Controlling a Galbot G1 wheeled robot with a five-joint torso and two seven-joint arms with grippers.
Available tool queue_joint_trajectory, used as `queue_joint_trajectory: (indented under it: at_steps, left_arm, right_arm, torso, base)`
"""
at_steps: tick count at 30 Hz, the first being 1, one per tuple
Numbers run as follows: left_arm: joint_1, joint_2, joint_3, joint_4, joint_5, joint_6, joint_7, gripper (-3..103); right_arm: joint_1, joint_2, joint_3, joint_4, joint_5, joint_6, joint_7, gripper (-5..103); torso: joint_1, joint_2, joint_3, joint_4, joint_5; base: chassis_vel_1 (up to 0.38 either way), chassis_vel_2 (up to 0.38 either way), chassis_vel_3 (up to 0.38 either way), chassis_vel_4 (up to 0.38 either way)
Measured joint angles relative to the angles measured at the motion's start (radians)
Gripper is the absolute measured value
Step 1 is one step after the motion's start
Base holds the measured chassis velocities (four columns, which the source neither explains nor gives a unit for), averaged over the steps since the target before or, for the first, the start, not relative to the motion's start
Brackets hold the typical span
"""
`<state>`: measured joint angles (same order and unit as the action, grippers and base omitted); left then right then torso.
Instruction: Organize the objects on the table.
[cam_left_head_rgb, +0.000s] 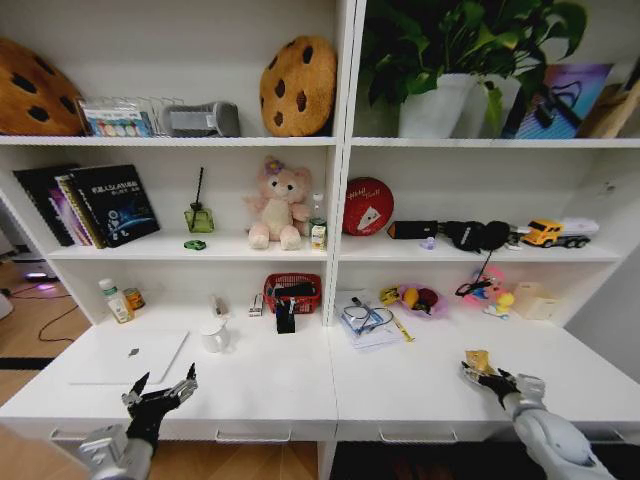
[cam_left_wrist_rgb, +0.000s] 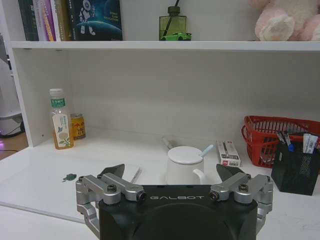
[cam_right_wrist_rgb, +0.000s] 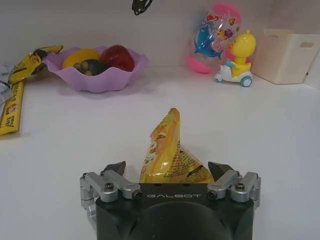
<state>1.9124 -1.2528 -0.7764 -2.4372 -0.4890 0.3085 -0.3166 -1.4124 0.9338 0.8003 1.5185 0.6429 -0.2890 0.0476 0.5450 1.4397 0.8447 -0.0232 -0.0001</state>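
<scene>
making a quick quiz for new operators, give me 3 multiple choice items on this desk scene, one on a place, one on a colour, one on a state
1. Where does the yellow-gold packet sit?
A. between the right gripper's open fingers, on the desk
B. in the purple bowl
C. on the laptop

2. What colour is the basket behind the black pen holder?
A. blue
B. red
C. white

3. How is the left gripper?
A. shut on the white mug
B. shut on a pen
C. open, holding nothing

Answers:
1 A: the right wrist view shows the packet standing between the spread fingers of the right gripper, well short of the purple bowl.
2 B: its mesh wall is red in the left wrist view.
3 C: its fingers are spread, and the white mug sits beyond them.
</scene>
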Motion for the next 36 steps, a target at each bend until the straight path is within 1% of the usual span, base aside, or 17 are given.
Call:
queue_joint_trajectory:
  at_steps: [2, 3, 6, 8, 9, 10, 12, 14, 15, 16, 17, 19, 20, 22, 32, 34, 36]
  left_arm:
    - [0.0, 0.0, 0.0, 0.0, 0.0, 0.0, 0.0, 100]
    - [0.0, 0.0, 0.0, 0.0, 0.0, 0.0, 0.0, 100]
    - [0.0, 0.0, 0.0, 0.0, 0.0, 0.0, 0.0, 100]
    - [0.0, 0.0, 0.0, 0.0, 0.0, 0.0, 0.0, 100]
    - [0.0, 0.0, 0.0, 0.0, 0.0, 0.0, 0.0, 100]
    - [0.0, 0.0, 0.0, 0.0, 0.0, 0.0, 0.001, 100]
    - [0.0, 0.0, 0.0, 0.0, 0.0, 0.0, 0.001, 100]
    - [0.0, 0.0, 0.0, 0.0, 0.0, 0.0, 0.001, 100]
    - [0.0, 0.0, 0.0, 0.0, 0.0, 0.0, 0.001, 100]
    - [0.0, 0.0, 0.0, 0.0, 0.0, 0.0, 0.001, 100]
    - [0.0, 0.0, 0.0, 0.0, 0.0, 0.0, 0.001, 100]
    - [0.0, 0.0, 0.0, 0.0, 0.0, 0.0, 0.001, 100]
    - [0.0, 0.0, 0.0, 0.0, 0.0, 0.0, 0.001, 100]
    - [0.0, 0.0, 0.0, 0.0, 0.0, 0.0, 0.001, 100]
    - [0.0, 0.0, 0.0, 0.0, 0.0, 0.0, 0.001, 100]
    - [0.0, 0.0, 0.0, 0.0, 0.0, 0.0, 0.001, 100]
    - [0.0, 0.0, 0.0, 0.0, 0.0, 0.0, 0.001, 100]
  right_arm:
    - [0.001, 0.0, 0.0, -0.006, -0.007, 0.013, -0.004, 84]
    - [0.001, 0.0, 0.0, -0.006, -0.007, 0.013, -0.004, 84]
    - [-0.006, 0.001, 0.004, 0.003, -0.009, 0.022, -0.005, 68]
    - [-0.008, 0.002, 0.006, 0.005, -0.009, 0.024, -0.005, 68]
    - [-0.009, 0.003, 0.006, 0.006, -0.01, 0.028, -0.005, 62]
    - [-0.01, 0.005, 0.006, 0.005, -0.011, 0.031, -0.005, 52]
    - [-0.012, 0.005, 0.007, 0.005, -0.011, 0.034, -0.005, 52]
    - [-0.017, 0.005, 0.01, 0.004, -0.011, 0.038, -0.009, 41]
    - [-0.017, 0.005, 0.01, 0.004, -0.011, 0.038, -0.009, 41]
    - [-0.019, 0.005, 0.013, 0.003, -0.01, 0.038, -0.011, 36]
    - [-0.019, 0.005, 0.013, 0.003, -0.01, 0.038, -0.011, 36]
    - [-0.021, 0.005, 0.02, -0.001, -0.007, 0.041, -0.02, 26]
    - [-0.021, 0.005, 0.02, -0.001, -0.007, 0.041, -0.02, 26]
    - [-0.028, 0.006, 0.025, 0.0, -0.004, 0.046, -0.028, 21]
    - [-0.05, 0.015, 0.034, 0.022, -0.004, 0.066, -0.063, 21]
    - [-0.052, 0.016, 0.035, 0.029, -0.008, 0.067, -0.062, 21]
    - [-0.051, 0.013, 0.039, 0.051, -0.002, 0.083, -0.055, 21]
  torso:
    - [0.0, 0.0, 0.0, -0.0001, 0.0001]
    - [0.0, 0.0, 0.0, -0.0001, 0.0001]
    - [0.0, 0.0, 0.0, 0.0, 0.0]
    - [0.0, 0.0, 0.0, -0.0001, 0.0]
    - [0.0, 0.0, 0.0, -0.0001, 0.0]
    - [0.0, 0.0, 0.0, 0.0, 0.0]
    - [0.0, 0.0, 0.0, 0.0, 0.0]
    - [0.0, 0.0, 0.0, 0.0, -0.0001]
    - [0.0, 0.0, 0.0, 0.0, -0.0001]
    - [0.0, 0.0, 0.0, 0.0, -0.0003]
    - [0.0, 0.0, 0.0, 0.0, -0.0003]
    - [0.0, 0.0, 0.0, 0.0001, -0.0003]
    - [0.0, 0.0, 0.0, 0.0001, -0.0003]
    - [0.0, 0.0, 0.0, 0.0001, -0.0004]
    - [0.0, 0.0, 0.0, -0.0001, 0.0004]
    - [0.0, 0.0, 0.0, -0.0001, 0.0005]
    - [0.0, 0.0, 0.0, -0.0003, 0.0009]
  base:
    - [0.0, 0.0, 0.0, 0.0]
    - [0.0, 0.0, 0.0, 0.0]
    - [0.0, 0.0, 0.0, 0.0]
    - [0.0, 0.0, 0.0, 0.0]
    - [0.0, 0.0, 0.0, 0.0]
    - [0.0, 0.0, 0.0, 0.0]
    - [0.0, 0.0, 0.0, 0.0]
    - [0.0, 0.0, 0.0, 0.0]
    - [0.0, 0.0, 0.0, 0.0]
    - [0.0, 0.0, 0.0, 0.0]
    - [0.0, 0.0, 0.0, 0.0]
    - [0.0, 0.0, 0.0, 0.0]
    - [0.0, 0.0, 0.0, 0.0]
    - [0.0, 0.0, 0.0, 0.0]
    - [0.0, 0.0, 0.0, 0.0]
    - [0.0, 0.0, 0.0, 0.0]
    - [0.0, 0.0, 0.0, 0.0]
